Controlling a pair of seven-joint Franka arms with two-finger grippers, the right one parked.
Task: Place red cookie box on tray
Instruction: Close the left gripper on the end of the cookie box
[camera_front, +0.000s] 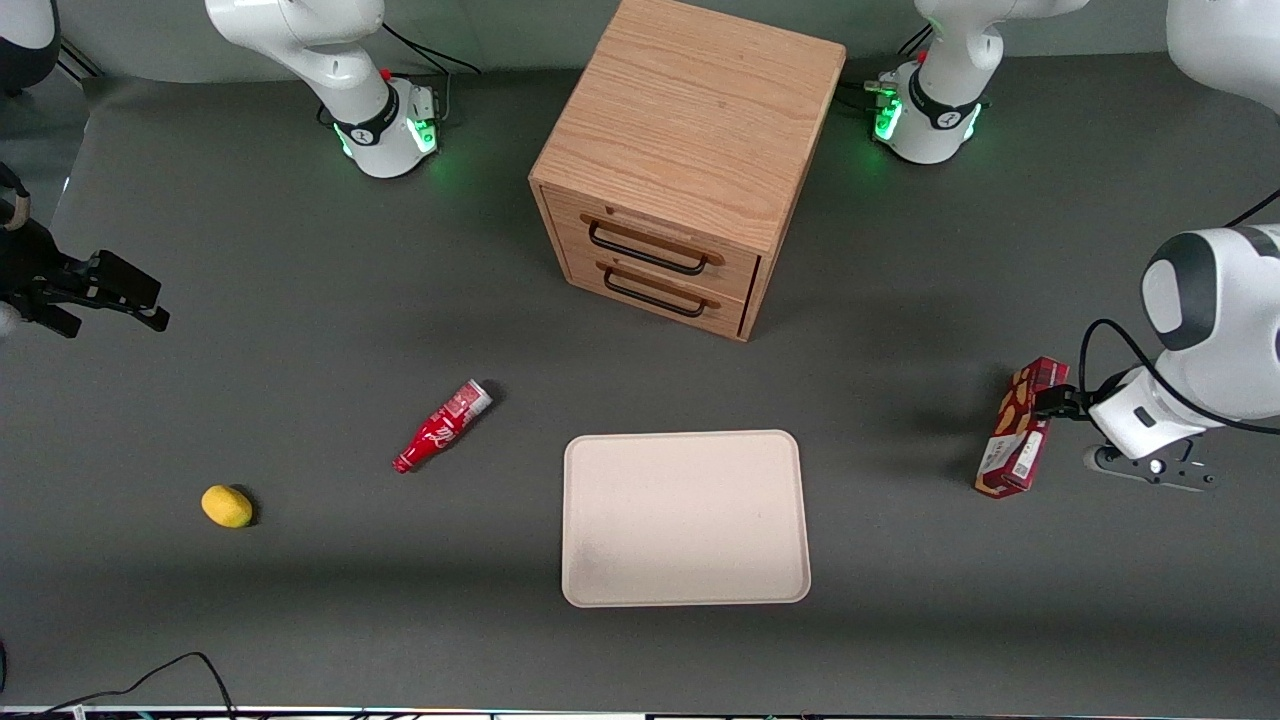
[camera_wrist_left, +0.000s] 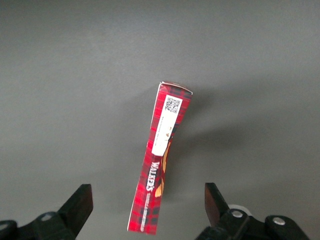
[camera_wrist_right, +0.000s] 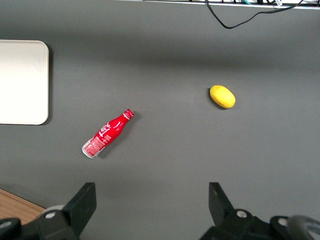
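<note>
The red cookie box (camera_front: 1018, 432) lies on its narrow edge on the grey table, toward the working arm's end, apart from the tray. In the left wrist view the red cookie box (camera_wrist_left: 161, 150) shows a plaid side with white lettering and a white label with a QR code. My gripper (camera_front: 1052, 402) is still high above the box. The gripper (camera_wrist_left: 146, 192) is open, its black fingers (camera_wrist_left: 80, 202) wide on either side of the box and not touching it. The cream tray (camera_front: 600, 560) lies near the table's middle, with nothing on it.
A wooden two-drawer cabinet (camera_front: 680, 170) stands farther from the front camera than the tray. A small red soda bottle (camera_front: 440, 427) and a yellow fruit (camera_front: 227, 506) lie toward the parked arm's end. A black cable (camera_front: 180, 670) runs along the front edge.
</note>
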